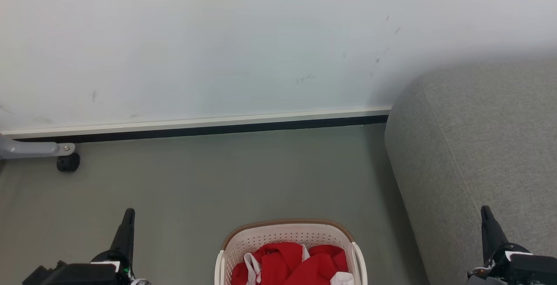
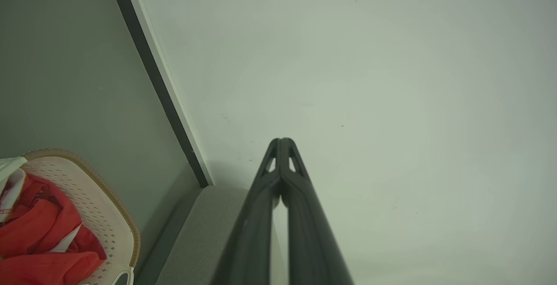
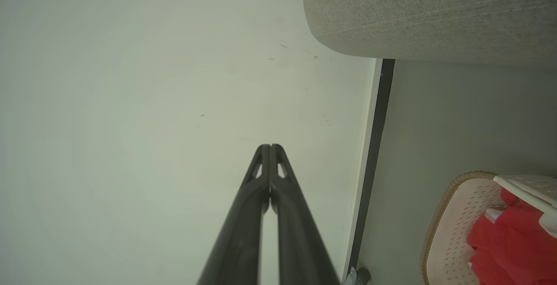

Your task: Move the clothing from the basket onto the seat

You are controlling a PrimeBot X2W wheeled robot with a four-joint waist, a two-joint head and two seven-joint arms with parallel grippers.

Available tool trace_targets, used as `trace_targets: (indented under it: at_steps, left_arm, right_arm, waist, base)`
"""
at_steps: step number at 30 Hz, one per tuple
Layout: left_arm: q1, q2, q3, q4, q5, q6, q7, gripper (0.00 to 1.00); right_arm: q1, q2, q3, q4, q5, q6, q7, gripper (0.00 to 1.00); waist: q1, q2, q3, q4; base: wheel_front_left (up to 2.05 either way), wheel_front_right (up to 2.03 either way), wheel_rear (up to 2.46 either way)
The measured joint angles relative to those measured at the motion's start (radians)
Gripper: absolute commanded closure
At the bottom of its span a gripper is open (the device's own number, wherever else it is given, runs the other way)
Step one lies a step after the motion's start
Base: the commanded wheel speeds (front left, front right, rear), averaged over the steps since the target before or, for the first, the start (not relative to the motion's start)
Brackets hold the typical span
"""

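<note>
— Clothing, the bright red soft sports garments with white trim (image 1: 296, 263): where do you find it in the head view?
— Bottom centre of the frame, heaped inside the small cream-white perforated plastic basket with the brown rim (image 1: 285, 225), which stands on the grey-green floor (image 1: 209, 176). You can see nothing else in it. The large light grey fabric seat (image 1: 478, 145) takes the right side, and its visible part bears no garment.
— And your claws?
— Left gripper (image 1: 129, 212) at lower left, right gripper (image 1: 485, 209) at lower right. Both point up the frame, well apart from the basket, and hold nothing.
— Left wrist view?
— Its jaws are pinched together, tips touching, against the pale wall (image 2: 391, 80). The basket and its red heap sit at lower left, the seat's corner at bottom centre.
— Right wrist view?
— The same narrow pinch, with nothing in it. The basket is at lower right, the seat across the upper right.
— So how do you do this step well?
— By my reading nothing is begun. Spread one claw wide before you descend and enter from above the rim. Pinch a raised fold near the heap's middle, then lift straight up until the cloth clears the rim, or the light basket may tip or drag.
</note>
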State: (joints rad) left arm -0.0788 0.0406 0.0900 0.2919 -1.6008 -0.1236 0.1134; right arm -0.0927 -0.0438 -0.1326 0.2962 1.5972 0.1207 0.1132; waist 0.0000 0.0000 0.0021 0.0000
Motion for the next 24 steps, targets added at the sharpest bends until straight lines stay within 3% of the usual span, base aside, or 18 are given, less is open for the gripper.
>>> trace_targets:
  at_steps: [24]
  left_arm:
    - [0.0,0.0,0.0,0.0,0.0,0.0,0.0,1.0]
  right_arm:
    - [0.0,0.0,0.0,0.0,0.0,0.0,0.0,1.0]
  waist:
    - [0.0,0.0,0.0,0.0]
  base:
    - [0.0,0.0,0.0]
